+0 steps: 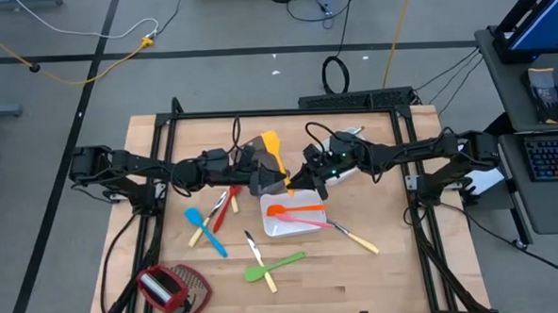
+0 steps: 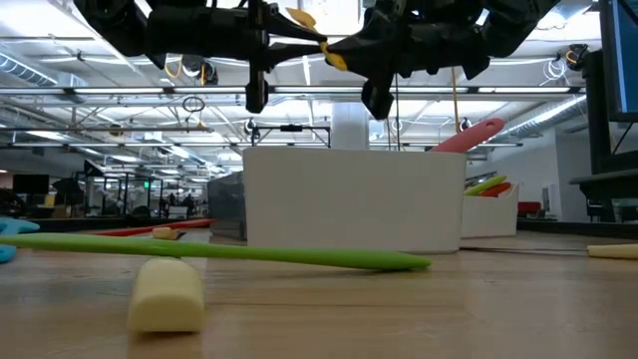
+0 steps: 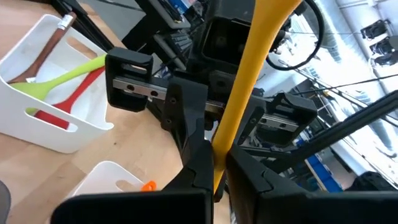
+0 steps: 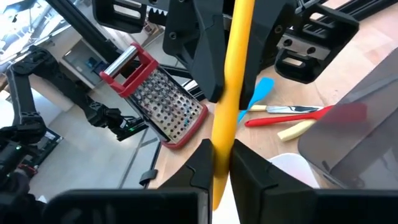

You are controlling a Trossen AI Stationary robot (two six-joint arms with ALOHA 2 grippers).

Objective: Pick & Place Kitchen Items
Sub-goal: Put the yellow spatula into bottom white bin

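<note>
Yellow spatula [image 1: 275, 155] hangs mid-air above the counter [image 1: 379, 275], no writing readable. Left claw [image 3: 217, 171] and right claw [image 4: 219, 163] meet there, each clamped on its handle.

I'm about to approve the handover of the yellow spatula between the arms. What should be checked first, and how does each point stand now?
1. Left gripper shut on the yellow spatula: ok.
2. Right gripper shut on the same handle: ok.
3. Spatula held clear above the table: ok.
4. White tray below has room beside its orange spatula: ok.
5. Right grip firm enough for left release: cannot tell.
</note>
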